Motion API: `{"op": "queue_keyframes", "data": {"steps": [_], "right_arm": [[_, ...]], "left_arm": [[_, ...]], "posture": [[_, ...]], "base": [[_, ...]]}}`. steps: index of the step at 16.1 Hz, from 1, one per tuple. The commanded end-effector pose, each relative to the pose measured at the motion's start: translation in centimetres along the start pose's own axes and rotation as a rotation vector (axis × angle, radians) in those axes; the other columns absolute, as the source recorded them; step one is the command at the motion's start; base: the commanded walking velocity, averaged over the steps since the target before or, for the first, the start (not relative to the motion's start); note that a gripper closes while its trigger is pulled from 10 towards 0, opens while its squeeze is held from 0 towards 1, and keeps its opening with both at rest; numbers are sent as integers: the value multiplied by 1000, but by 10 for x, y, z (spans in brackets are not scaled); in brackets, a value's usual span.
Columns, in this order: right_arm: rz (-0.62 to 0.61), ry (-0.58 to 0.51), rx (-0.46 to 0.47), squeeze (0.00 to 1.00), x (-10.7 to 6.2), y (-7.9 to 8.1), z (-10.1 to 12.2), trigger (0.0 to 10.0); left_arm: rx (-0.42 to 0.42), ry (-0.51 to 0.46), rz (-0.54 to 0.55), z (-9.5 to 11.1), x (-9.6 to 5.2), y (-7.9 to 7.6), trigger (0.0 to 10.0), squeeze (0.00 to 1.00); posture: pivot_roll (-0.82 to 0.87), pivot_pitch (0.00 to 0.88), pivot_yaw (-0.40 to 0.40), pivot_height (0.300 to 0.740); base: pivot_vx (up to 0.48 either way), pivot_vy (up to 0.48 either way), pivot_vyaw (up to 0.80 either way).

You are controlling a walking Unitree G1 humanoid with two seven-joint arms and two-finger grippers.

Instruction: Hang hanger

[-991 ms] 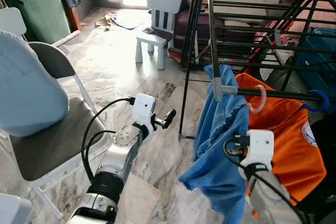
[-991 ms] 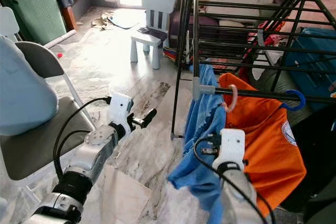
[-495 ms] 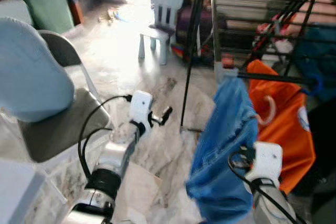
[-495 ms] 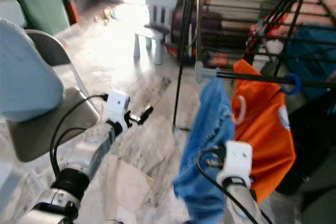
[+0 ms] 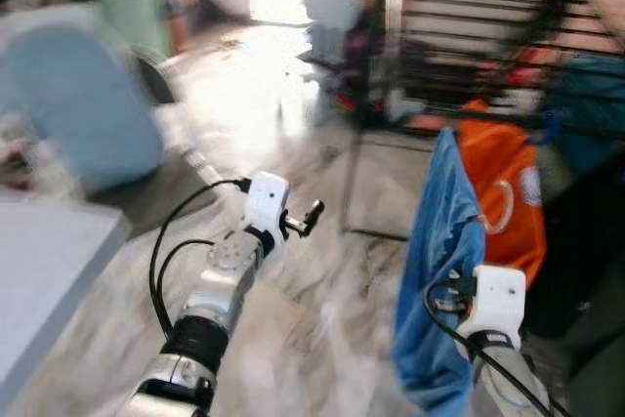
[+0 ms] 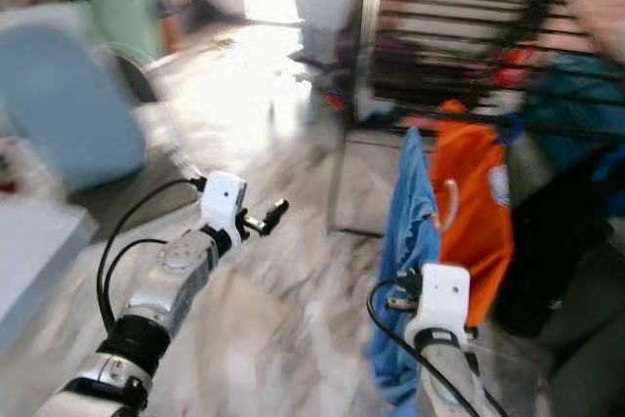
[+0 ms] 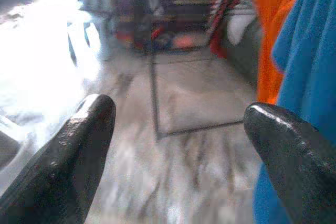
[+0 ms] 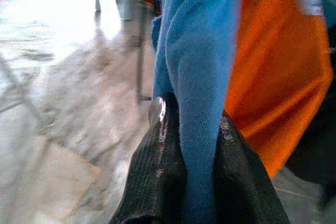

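My right gripper (image 8: 191, 145) is shut on a fold of the blue garment (image 5: 444, 241), and its white wrist (image 5: 496, 305) sits low on the right. The cloth rises toward the front rail of the black drying rack (image 5: 459, 36). Just behind it hangs an orange garment (image 5: 503, 178) with a pale hanger hook (image 5: 508, 207) against it and a blue hook (image 5: 549, 129) on the rail. My left gripper (image 7: 178, 124) is open and holds nothing, raised over the floor left of the rack (image 5: 311, 214). The head views are blurred.
A folding chair with a light blue cushion (image 5: 88, 114) stands at the left, and a pale flat surface (image 5: 49, 261) lies below it. A small white chair (image 5: 332, 12) is at the back by the bright doorway. Marble floor (image 5: 322, 300) lies between my arms.
The whole picture has swung and blurred, so the camera is moving. The rack and the chair now sit further back. My right gripper still holds the blue garment; the left stays open.
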State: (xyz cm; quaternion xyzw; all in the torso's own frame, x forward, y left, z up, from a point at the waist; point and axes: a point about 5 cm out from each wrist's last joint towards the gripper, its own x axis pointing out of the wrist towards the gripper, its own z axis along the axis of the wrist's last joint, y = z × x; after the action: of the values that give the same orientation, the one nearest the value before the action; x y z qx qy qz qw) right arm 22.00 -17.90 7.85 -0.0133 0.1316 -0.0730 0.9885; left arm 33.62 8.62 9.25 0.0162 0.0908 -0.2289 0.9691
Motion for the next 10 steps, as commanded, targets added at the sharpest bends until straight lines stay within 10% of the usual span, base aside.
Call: {"op": "queue_keyframes", "data": {"steps": [1,10], "right_arm": [[-24,-13,1,0,-2,-5,1,10000],[-1,-41,27,0,4,4,9,10000]], "left_arm": [[9,11,-23,-2,2,-8,10000,0],[15,1,-30,1,6,-14,10000,0]], "posture": [[-14,0,-26,740],[-17,0,-23,740]], "base": [[-311,0,0],[-312,0,0]]}}
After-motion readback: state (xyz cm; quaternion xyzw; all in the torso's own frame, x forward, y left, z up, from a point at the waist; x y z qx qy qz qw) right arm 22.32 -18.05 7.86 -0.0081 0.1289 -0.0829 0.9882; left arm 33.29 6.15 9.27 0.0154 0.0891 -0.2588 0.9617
